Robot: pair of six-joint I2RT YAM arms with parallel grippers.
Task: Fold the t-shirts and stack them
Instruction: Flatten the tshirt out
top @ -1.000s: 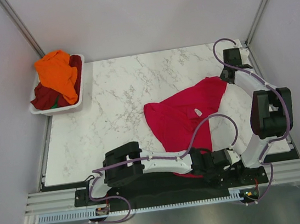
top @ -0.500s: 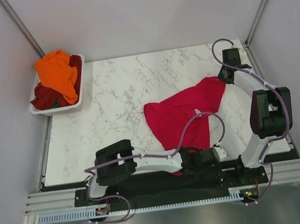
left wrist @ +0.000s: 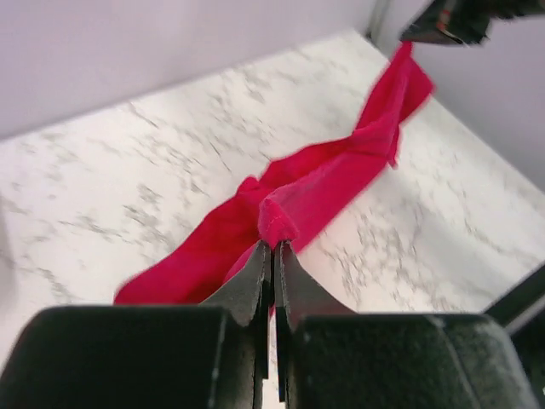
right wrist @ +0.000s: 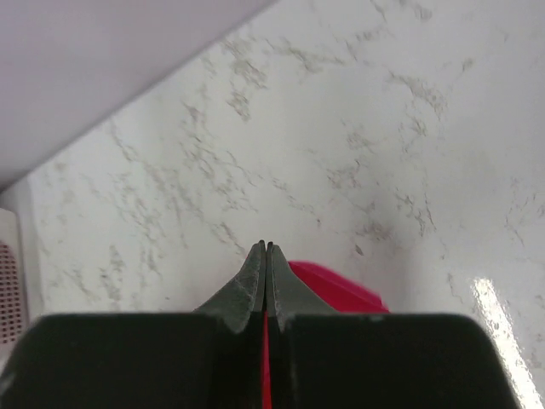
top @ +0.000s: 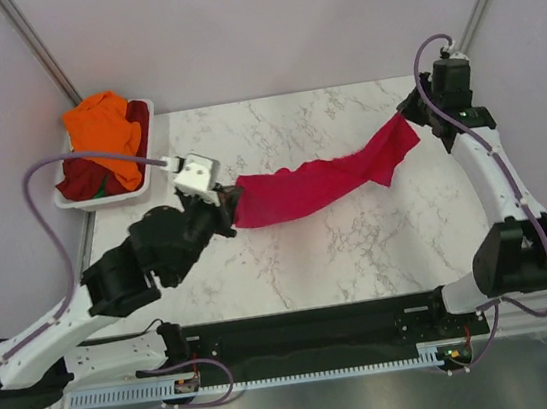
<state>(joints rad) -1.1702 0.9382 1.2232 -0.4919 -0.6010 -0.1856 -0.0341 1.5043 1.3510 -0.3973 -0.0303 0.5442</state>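
Note:
The crimson-pink t-shirt hangs slack in a long band across the marble table, between my two grippers. My left gripper is shut on its left end; in the left wrist view the cloth bunches at the fingertips. My right gripper is shut on its right end at the back right; red cloth shows between and beside its jaws. The orange t-shirt lies on the dark maroon one in the basket.
The white plastic basket stands on the back left corner of the table. The marble table is bounded by grey walls, with metal posts at the back corners and a black rail along the front edge.
My left arm has swung from the front centre up to the left with the shirt's end. My right gripper rose toward the back right. The shirt went from a spread heap to a slack band.

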